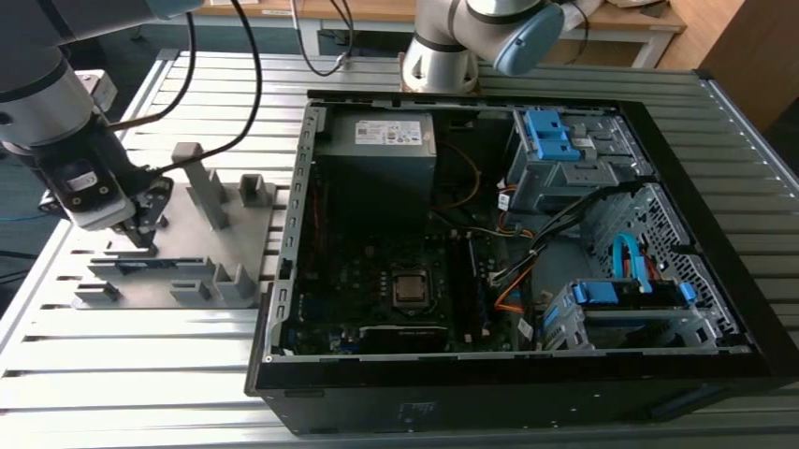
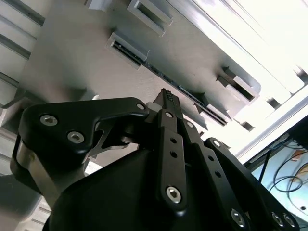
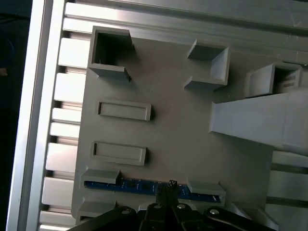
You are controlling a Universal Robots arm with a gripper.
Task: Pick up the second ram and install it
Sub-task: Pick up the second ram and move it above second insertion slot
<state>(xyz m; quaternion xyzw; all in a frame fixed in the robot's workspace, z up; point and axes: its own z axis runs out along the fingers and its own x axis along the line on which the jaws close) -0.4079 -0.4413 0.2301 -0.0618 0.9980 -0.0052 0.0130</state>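
Claw (image 3: 171, 185) seemingly touches second ram (image 3: 139, 185), blue in first wrist view.

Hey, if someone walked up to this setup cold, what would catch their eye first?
The big black computer case lying open dominates the exterior view's right, its motherboard and blue drive brackets exposed. On that view's left, the black gripper hangs close over a thin, dark memory stick seated in a grey plastic holder plate.
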